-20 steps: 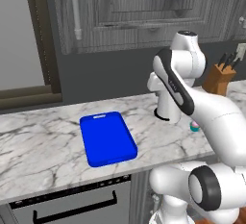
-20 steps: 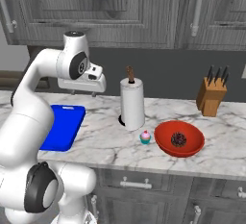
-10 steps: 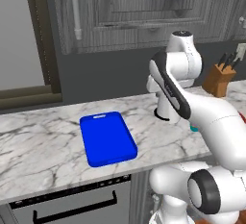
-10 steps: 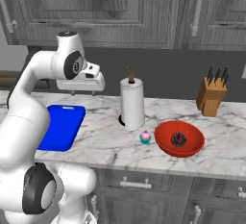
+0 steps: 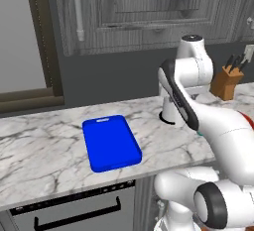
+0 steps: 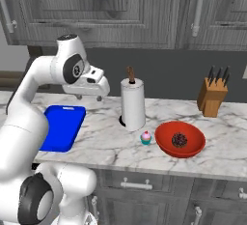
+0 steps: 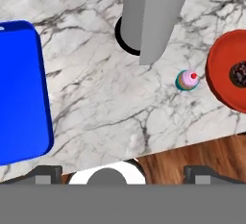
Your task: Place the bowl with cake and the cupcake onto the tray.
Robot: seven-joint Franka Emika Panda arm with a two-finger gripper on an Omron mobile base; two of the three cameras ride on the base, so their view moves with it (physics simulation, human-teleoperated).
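Compared with a moment ago, only the arm is different: the gripper (image 6: 91, 97), raised high above the counter (image 6: 101, 142), now a bit further over toward the paper towel roll (image 6: 132, 104), the wrist turned slightly. Nothing else displaced: tray (image 6: 61, 126), cupcake (image 6: 145, 137) and bowl (image 6: 180, 139) at the same places as before. Jaws spread fully wide, nothing between them. Tray flat on the marble and bare, at the left end in the right base view, its slot handle at the far side. Cupcake upright on the counter, just in front of the roll and just beside the bowl rim, apparently not touching it. Bowl further right, with the dark piece of cake at its centre, near the front edge of the counter; knife block (image 6: 212, 96) well behind it, by the wall. In the hand view, tray (image 7: 21, 91) at the left, cupcake (image 7: 187, 80) and bowl (image 7: 229, 71) at the right, roll (image 7: 154, 16) between and above. Judging from this, still the approach stage, neither item picked, so nothing of the task done yet. Probably heading first for the cupcake, being nearer. Next move likely needs a swing further right and a descent past the roll. Possible risks: knocking the tall roll, or pushing the little cupcake against the bowl when closing.
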